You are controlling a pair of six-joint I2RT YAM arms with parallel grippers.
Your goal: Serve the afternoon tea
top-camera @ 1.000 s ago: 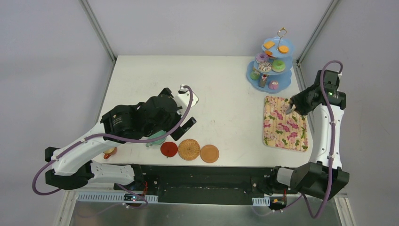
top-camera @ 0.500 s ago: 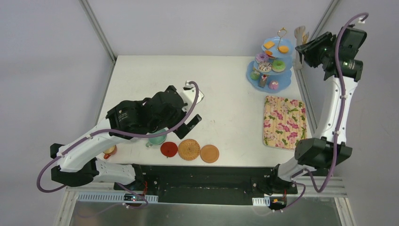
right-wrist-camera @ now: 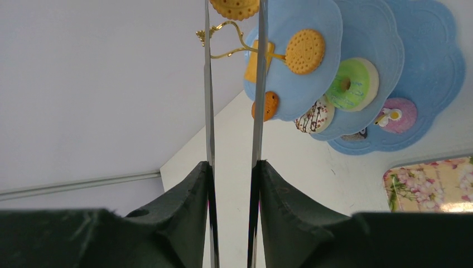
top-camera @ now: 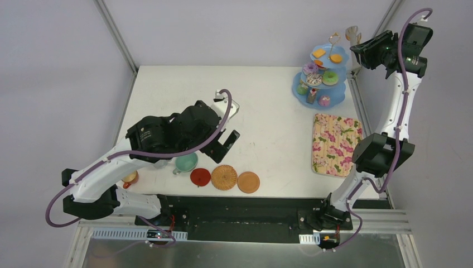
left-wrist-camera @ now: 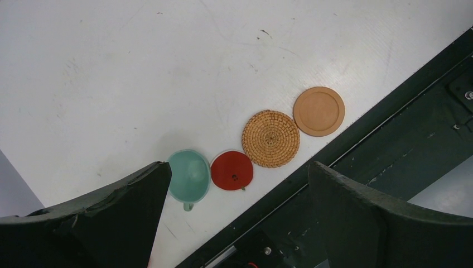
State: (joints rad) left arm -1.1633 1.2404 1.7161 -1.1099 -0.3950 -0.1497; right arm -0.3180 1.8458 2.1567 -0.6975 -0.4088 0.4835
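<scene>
A mint green cup (top-camera: 185, 162) stands on the table next to a red coaster (top-camera: 200, 177), a woven coaster (top-camera: 224, 177) and a tan coaster (top-camera: 248, 182). My left gripper (top-camera: 222, 139) hangs open and empty above them. In the left wrist view the cup (left-wrist-camera: 189, 175) lies by my left finger and the gripper (left-wrist-camera: 239, 167) holds nothing. An orange cup (top-camera: 130, 178) peeks out under the left arm. The grey-blue cup is hidden. My right gripper (right-wrist-camera: 233, 163) is shut on the metal tongs (right-wrist-camera: 259, 84), raised beside the top of the light-blue stand (top-camera: 321, 72). A biscuit (right-wrist-camera: 234, 6) sits between the tong tips.
A floral tray (top-camera: 336, 145) lies at the right, in front of the stand. Donuts and biscuits fill the stand's tiers (right-wrist-camera: 357, 56), with a green donut (right-wrist-camera: 351, 84) on the middle one. The dark base rail (left-wrist-camera: 390, 145) runs along the near table edge.
My right arm has swung up from the floral tray to beside the stand's top, tongs in hand. My left gripper has barely moved.
</scene>
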